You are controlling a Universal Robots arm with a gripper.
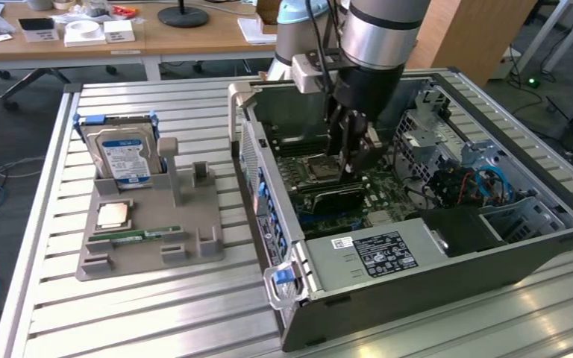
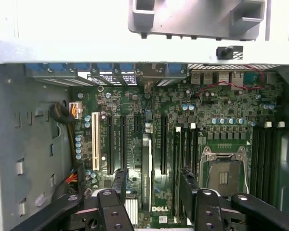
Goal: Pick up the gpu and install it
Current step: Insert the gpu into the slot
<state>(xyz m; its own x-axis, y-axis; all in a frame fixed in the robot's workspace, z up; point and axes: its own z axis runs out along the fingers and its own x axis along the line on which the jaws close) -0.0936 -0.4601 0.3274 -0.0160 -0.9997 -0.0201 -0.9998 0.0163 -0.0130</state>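
Wrist view: pincer (image 2: 151, 192) spread wide, straddling upright gpu (image 2: 146, 168) seated edge-on in a motherboard (image 2: 221, 120) slot, fingers (image 2: 119, 185) just beside it, inside computer case (image 1: 525, 246).

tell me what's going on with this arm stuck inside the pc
A robot arm has its gripper lowered into an open computer case on a slatted table. The jaws stand open just above the motherboard, with the gpu standing on edge in a slot between the fingers, so nothing is gripped. Beside the case, a grey holder carries a hard drive, a CPU and a RAM stick.
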